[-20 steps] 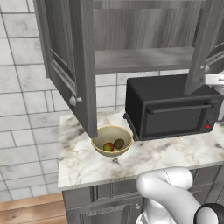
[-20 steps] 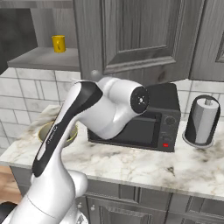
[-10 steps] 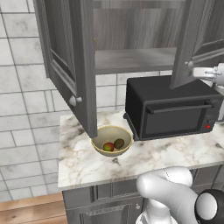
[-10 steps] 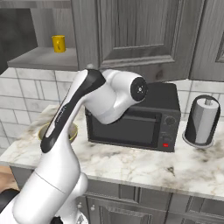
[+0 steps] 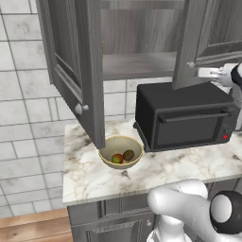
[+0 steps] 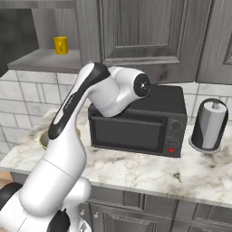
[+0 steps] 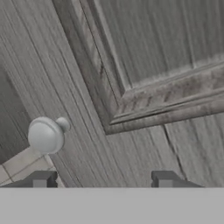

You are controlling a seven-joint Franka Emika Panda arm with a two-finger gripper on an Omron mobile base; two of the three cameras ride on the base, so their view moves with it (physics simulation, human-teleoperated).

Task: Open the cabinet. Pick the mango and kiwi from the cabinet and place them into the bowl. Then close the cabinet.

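Left base view, from left to right: the cabinet's left door (image 5: 78, 71) stands swung wide toward the camera, its lower corner hanging just above the bowl (image 5: 120, 152) on the marble tabletop (image 5: 90, 177). Both the mango (image 5: 116, 159) and the kiwi (image 5: 128, 154) lie inside the bowl, touching, at centre frame. Right of them sits the black toaster oven (image 5: 186, 120), and above it the cabinet's right door (image 5: 208, 35) is partly open.

In the hand view the pincer (image 7: 100, 180) has its jaws spread and empty, facing the right door's panel. The round knob (image 7: 46, 134) sits at lower left, off to one side of the tips rather than between them.

The fruit looks placed, so closing the doors is probably what remains. The risk (a likely one) is pushing or grasping off-centre: the tips could slide along the panel or miss the knob.

Room is tight at right, between the door's lower edge and the oven top. The left door's swing passes close over the bowl.
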